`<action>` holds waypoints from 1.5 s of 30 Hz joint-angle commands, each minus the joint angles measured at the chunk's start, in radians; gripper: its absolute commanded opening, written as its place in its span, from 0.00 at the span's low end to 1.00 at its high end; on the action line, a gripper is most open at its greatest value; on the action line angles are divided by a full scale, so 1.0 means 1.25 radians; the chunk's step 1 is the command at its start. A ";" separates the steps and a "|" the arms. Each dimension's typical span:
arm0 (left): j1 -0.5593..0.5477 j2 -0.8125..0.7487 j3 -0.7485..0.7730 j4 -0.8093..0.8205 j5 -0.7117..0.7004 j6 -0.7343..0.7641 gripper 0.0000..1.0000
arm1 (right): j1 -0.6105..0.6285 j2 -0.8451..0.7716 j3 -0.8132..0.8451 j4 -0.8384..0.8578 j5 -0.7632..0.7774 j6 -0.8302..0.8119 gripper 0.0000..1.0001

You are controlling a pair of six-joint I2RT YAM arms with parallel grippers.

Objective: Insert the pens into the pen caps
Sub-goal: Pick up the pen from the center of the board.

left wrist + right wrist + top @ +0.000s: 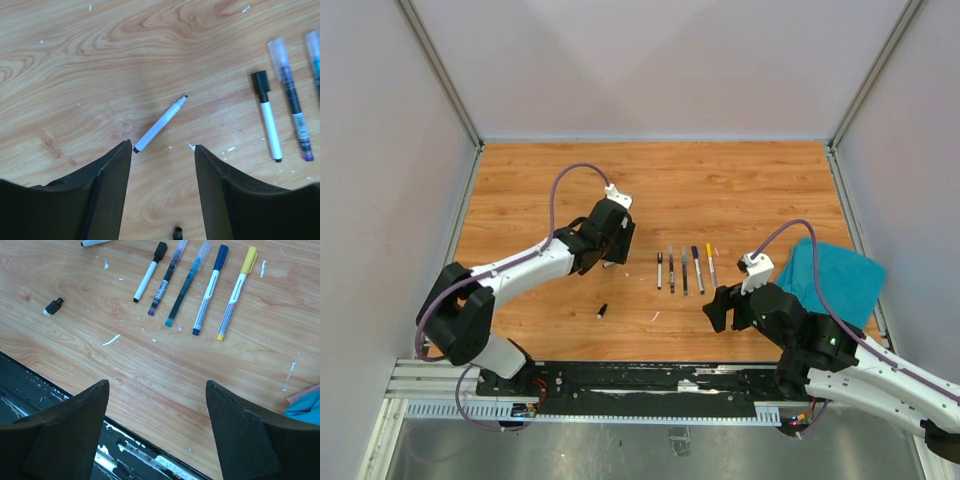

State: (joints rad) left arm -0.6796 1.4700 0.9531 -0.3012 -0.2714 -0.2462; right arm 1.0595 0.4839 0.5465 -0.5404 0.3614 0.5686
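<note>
On the table (740, 190), five capped pens (185, 290) lie side by side in a row. Left gripper (162, 150): fingers spread, empty, above an uncapped white pen (159, 125) lying flat. Right gripper (157, 385): fingers spread, empty, near the row. A loose black cap (53, 306) lies apart, toward the front edge.

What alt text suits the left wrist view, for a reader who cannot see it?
An uncapped white pen lies slanted on the wooden table, just ahead of the open left claw. A small black cap shows at the bottom edge; capped pens lie to the right.
</note>
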 commanded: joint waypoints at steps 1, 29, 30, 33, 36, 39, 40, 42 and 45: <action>0.018 0.049 0.001 0.018 0.053 0.084 0.59 | 0.010 0.003 0.030 -0.015 -0.009 -0.005 0.79; 0.069 0.213 0.031 0.023 0.111 0.136 0.46 | 0.010 0.044 0.041 0.010 -0.066 -0.004 0.80; 0.071 0.219 0.031 0.022 0.117 0.133 0.43 | 0.010 0.045 0.042 0.010 -0.069 -0.004 0.80; 0.072 0.229 0.032 0.019 0.135 0.126 0.38 | 0.010 0.042 0.042 0.010 -0.077 -0.004 0.80; 0.072 0.232 0.027 0.018 0.140 0.118 0.30 | 0.010 0.038 0.043 0.005 -0.081 -0.004 0.81; 0.072 0.228 0.020 0.016 0.139 0.109 0.21 | 0.010 0.035 0.043 0.000 -0.080 -0.004 0.81; 0.072 0.225 0.018 0.017 0.141 0.106 0.18 | 0.010 0.034 0.043 0.000 -0.079 -0.004 0.81; 0.072 0.218 0.014 0.016 0.141 0.099 0.12 | 0.010 0.034 0.042 0.001 -0.077 -0.003 0.81; 0.072 0.207 0.006 0.016 0.150 0.089 0.07 | 0.010 0.033 0.046 -0.003 -0.068 -0.004 0.81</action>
State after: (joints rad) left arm -0.5968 1.7306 0.9836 -0.2596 -0.1135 -0.1158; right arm 1.0595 0.5339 0.5640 -0.5438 0.2684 0.5686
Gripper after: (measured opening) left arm 0.117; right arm 0.813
